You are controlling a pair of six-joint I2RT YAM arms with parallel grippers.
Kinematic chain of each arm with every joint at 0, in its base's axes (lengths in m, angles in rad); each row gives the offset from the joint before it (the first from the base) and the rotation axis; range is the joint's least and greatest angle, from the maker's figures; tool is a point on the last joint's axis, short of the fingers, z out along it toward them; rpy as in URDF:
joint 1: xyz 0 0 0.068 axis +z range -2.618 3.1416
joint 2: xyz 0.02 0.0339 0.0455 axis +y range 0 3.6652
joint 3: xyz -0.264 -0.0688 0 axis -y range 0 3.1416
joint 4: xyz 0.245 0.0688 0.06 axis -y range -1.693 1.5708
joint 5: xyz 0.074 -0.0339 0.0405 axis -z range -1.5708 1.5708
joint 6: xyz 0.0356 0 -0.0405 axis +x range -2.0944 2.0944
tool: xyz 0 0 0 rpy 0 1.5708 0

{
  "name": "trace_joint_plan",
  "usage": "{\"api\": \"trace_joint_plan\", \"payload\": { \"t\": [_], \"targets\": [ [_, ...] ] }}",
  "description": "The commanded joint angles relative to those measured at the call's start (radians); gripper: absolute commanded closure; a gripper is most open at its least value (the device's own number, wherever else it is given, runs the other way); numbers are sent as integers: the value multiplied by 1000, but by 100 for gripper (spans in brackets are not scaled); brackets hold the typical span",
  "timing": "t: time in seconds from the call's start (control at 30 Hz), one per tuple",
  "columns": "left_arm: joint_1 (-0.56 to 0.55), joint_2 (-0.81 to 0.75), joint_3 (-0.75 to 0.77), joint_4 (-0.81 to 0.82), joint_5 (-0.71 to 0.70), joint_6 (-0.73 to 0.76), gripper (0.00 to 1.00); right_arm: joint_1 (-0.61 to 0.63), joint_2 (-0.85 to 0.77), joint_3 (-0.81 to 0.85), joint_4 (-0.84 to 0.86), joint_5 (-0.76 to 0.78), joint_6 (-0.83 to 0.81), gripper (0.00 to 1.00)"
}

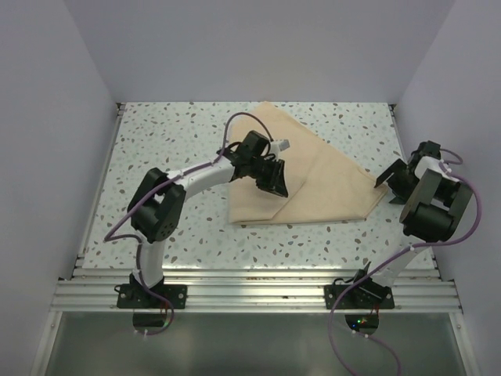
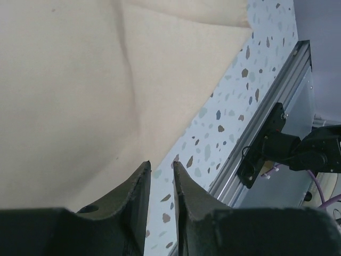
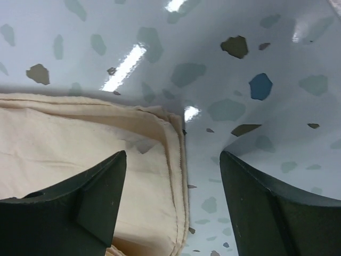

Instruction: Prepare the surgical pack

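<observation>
On the speckled worktop (image 1: 156, 141) the folded tan cloth (image 1: 321, 176) looks soft and limp; your left claw (image 2: 161, 164), barely parted, and right claw (image 3: 172, 154), spread wide, hold nothing, so pinch the layered corner (image 3: 169, 133).

Left gripper (image 1: 275, 186) hides part of the tan cloth (image 1: 329, 180)

We are seeing bright, even overhead light. Glare streaks are shining on the counter (image 3: 287, 122) in the right wrist view, and the right claw (image 3: 173, 160) is looming dark and slightly blurred.
</observation>
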Motion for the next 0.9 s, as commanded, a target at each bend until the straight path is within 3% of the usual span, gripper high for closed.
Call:
{"api": "trace_joint_plan", "payload": {
  "t": [0.0, 0.1, 0.27, 0.4, 0.6, 0.87],
  "targets": [
    [-60, 64, 106, 24, -54, -15, 73, 7, 40, 15, 84, -124, -23, 25],
    [-110, 120, 175, -8, -83, -9, 76, 7, 51, 15, 87, -126, 0, 26],
    [-205, 222, 313, -169, -243, 0, 100, 7, 46, 27, 81, -129, 1, 27],
    [-244, 269, 381, -255, -351, -75, 100, 7, 43, 21, 72, -122, -9, 28],
    [-290, 305, 414, -259, -456, -149, 100, 8, 42, -9, 92, -125, 3, 29],
    [-307, 410, 489, -321, -491, -186, 100, 8, 43, 3, 86, -151, -2, 30]
  ]
}}
